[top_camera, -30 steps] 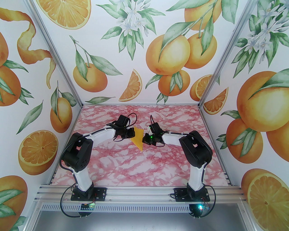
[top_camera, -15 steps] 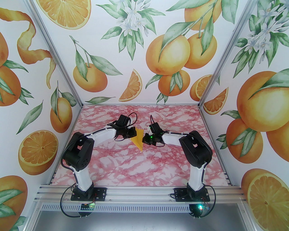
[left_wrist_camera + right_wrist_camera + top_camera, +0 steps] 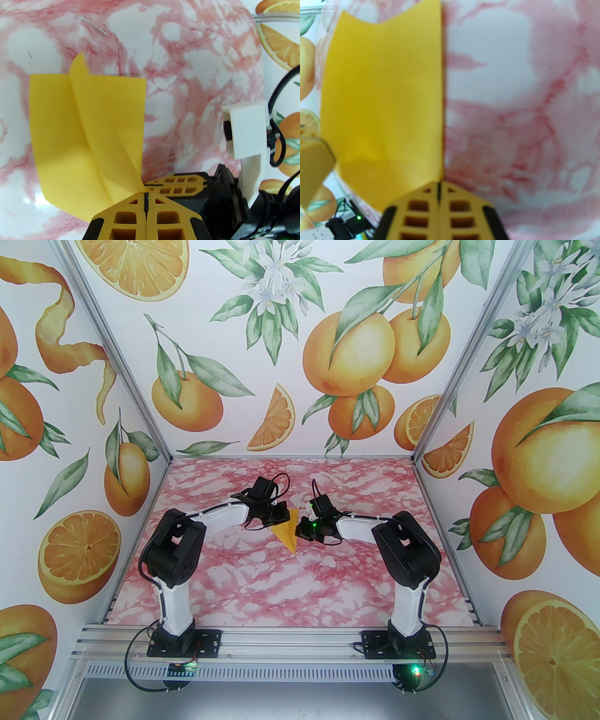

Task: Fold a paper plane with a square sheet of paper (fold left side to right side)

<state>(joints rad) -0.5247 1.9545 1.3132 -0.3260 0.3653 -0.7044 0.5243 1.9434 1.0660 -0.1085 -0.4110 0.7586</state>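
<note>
**Both arms pinch the paper (image 3: 287,533) between them**

And here's the paper, a yellow sheet caught right between the two arms, out over the middle of the table (image 3: 262,577). The left gripper (image 3: 145,194) is fully closed, its tips nipping one corner, and the sheet fans away from that pinch with a crease (image 3: 77,112) running lengthwise and one flap standing up off the rest. Across from it, just beside, the right gripper (image 3: 439,185) is clamped tight too, biting the straight edge that runs dead ahead of its fingertips.

Why two pinches? By the look of it the right one anchors its side while the left carries its corner across, so left meets right. The fold looks underway rather than finished: the flap stands proud, nothing is pressed flat.

From above, the paper's low point hangs on the near side of both grippers; whether it touches the table, I can't tell. Thin stuff, so any tug apart could tear it.
</note>
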